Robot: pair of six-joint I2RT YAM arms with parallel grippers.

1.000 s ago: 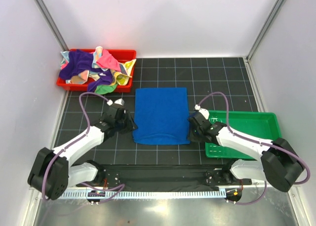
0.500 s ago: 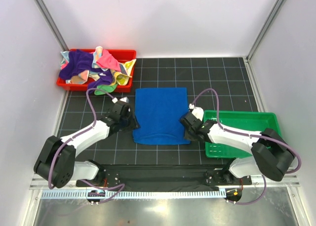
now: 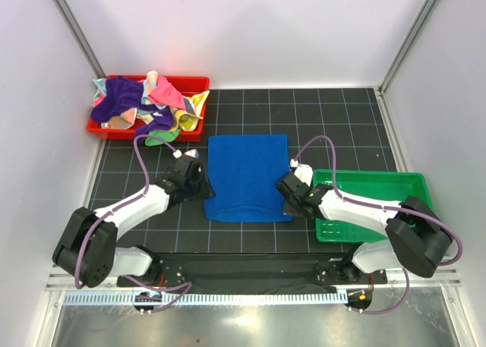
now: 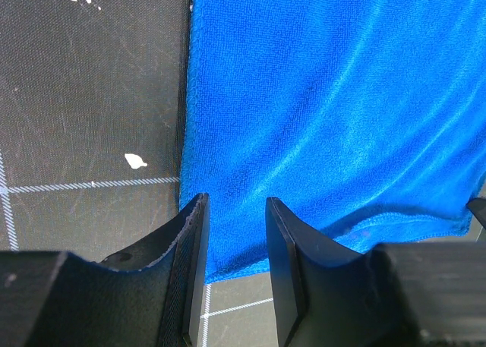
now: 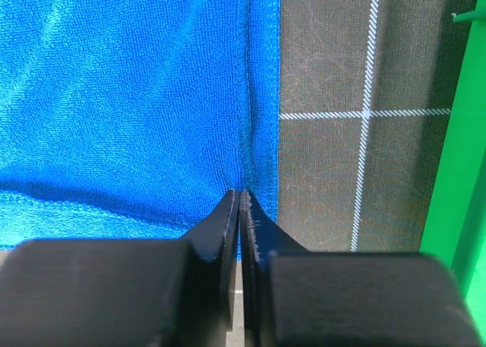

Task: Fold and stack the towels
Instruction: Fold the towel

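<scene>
A royal blue towel (image 3: 247, 176) lies folded flat on the black gridded mat between my arms. My left gripper (image 3: 202, 186) is open at its near left corner. In the left wrist view its jaws (image 4: 237, 203) stand apart over the blue towel's (image 4: 326, 96) left edge, close above the near hem. My right gripper (image 3: 287, 197) is at the near right corner. In the right wrist view it (image 5: 240, 194) is shut, its tips pinched on the towel's (image 5: 121, 96) right hem. More towels (image 3: 140, 100), purple, pink, teal-and-yellow, lie heaped in the red tray.
The red tray (image 3: 196, 81) stands at the back left. A green tray (image 3: 380, 181) sits right of the blue towel, under my right arm; its edge shows in the right wrist view (image 5: 456, 172). White walls enclose the mat on three sides.
Over the last second both grippers moved inward onto the blue towel's near corners. In the last half second almost nothing moved.
</scene>
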